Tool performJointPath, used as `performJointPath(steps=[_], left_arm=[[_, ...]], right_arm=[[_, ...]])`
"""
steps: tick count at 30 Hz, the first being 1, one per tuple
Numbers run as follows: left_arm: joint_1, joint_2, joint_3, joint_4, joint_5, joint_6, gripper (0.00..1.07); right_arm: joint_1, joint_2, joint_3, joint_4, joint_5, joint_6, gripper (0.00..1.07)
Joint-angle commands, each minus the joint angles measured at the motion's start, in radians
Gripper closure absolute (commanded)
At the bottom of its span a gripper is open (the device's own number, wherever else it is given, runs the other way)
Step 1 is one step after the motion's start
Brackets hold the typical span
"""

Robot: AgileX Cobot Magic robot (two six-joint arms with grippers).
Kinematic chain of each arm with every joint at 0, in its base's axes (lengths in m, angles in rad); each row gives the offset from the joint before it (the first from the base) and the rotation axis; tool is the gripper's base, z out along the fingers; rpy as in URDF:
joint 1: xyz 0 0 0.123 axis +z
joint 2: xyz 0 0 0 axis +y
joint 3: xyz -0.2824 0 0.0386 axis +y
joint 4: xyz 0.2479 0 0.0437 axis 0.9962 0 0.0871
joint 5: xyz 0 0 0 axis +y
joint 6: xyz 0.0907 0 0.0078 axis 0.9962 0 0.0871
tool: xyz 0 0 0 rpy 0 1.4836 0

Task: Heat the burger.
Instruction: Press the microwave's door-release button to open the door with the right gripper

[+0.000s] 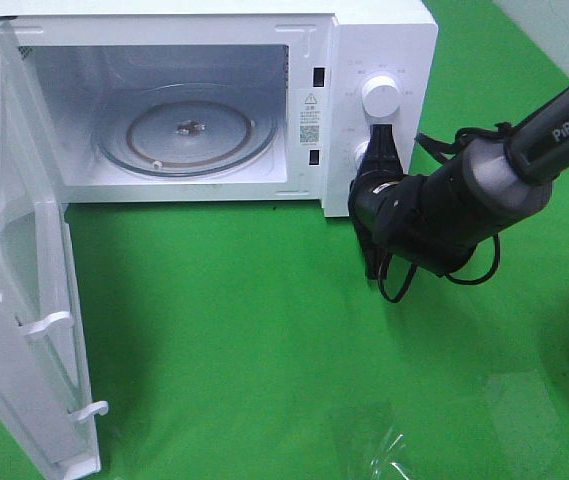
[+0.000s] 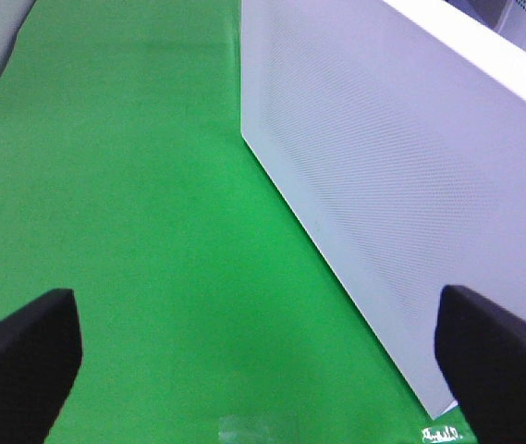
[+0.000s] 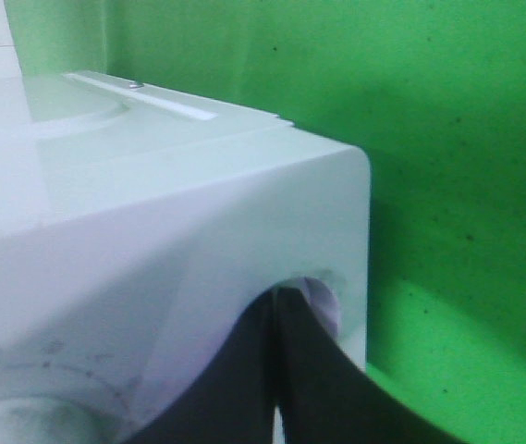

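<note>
Green cloth (image 1: 264,330) bears microwave (image 1: 384,40); left pincer (image 2: 258,319) released, right pincer (image 3: 276,310) clenched.

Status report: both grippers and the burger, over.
Left gripper open, over the green cloth beside the microwave. Right gripper shut at the lower knob. Burger not in any view. Door stands open.

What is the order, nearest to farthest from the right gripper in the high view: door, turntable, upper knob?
1. Upper knob, just above the right gripper.
2. Turntable, inside, to the left.
3. Door, swung open, far left.
</note>
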Motion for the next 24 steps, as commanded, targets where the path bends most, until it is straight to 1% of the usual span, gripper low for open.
performJointPath(steps=[1, 5, 8, 9, 11, 12, 13, 14, 15, 17, 18, 19, 20, 22, 23, 24], left_arm=[[0.000, -0.020, 0.004, -0.002, -0.015, -0.002, 0.10], [0.000, -0.020, 0.004, -0.002, -0.015, -0.002, 0.10], [0.000, -0.020, 0.004, -0.002, -0.015, -0.002, 0.10], [0.000, -0.020, 0.004, -0.002, -0.015, -0.002, 0.10], [0.000, -0.020, 0.004, -0.002, -0.015, -0.002, 0.10], [0.000, -0.020, 0.004, -0.002, -0.015, -0.002, 0.10], [0.000, -0.020, 0.004, -0.002, -0.015, -0.002, 0.10], [0.000, -0.020, 0.004, -0.002, -0.015, -0.002, 0.10], [0.000, -0.020, 0.004, -0.002, -0.015, -0.002, 0.10], [0.000, -0.020, 0.004, -0.002, -0.015, -0.002, 0.10], [0.000, -0.020, 0.004, -0.002, -0.015, -0.002, 0.10], [0.000, -0.020, 0.004, -0.002, -0.015, -0.002, 0.10], [0.000, -0.020, 0.004, -0.002, -0.015, -0.002, 0.10], [0.000, -0.020, 0.004, -0.002, -0.015, -0.002, 0.10], [0.000, -0.020, 0.004, -0.002, -0.015, -0.002, 0.10], [0.000, -0.020, 0.004, -0.002, -0.015, -0.002, 0.10]], right_arm=[[-0.017, -0.046, -0.006, -0.067, -0.089, -0.035, 1.07], [-0.017, -0.087, 0.047, -0.070, 0.028, -0.098, 1.07], [-0.017, -0.102, 0.071, -0.080, 0.067, -0.122, 1.07], [-0.017, -0.116, 0.090, -0.108, 0.100, -0.131, 1.07], [-0.017, -0.120, 0.098, -0.120, 0.113, -0.136, 1.07], [-0.017, -0.136, 0.114, -0.154, 0.154, -0.147, 1.07], [-0.017, -0.136, 0.114, -0.154, 0.154, -0.147, 1.07], [-0.017, -0.151, 0.131, -0.192, 0.189, -0.149, 1.07], [-0.017, -0.151, 0.131, -0.192, 0.189, -0.149, 1.07], [-0.017, -0.183, 0.155, -0.272, 0.242, -0.153, 1.07], [-0.017, -0.183, 0.155, -0.272, 0.242, -0.153, 1.07], [-0.017, -0.201, 0.163, -0.328, 0.275, -0.166, 1.07], [-0.017, -0.201, 0.163, -0.328, 0.275, -0.166, 1.07], [-0.017, -0.239, 0.165, -0.456, 0.359, -0.195, 1.07], [-0.017, -0.239, 0.165, -0.456, 0.359, -0.195, 1.07], [-0.017, -0.248, 0.165, -0.488, 0.385, -0.199, 1.07]])
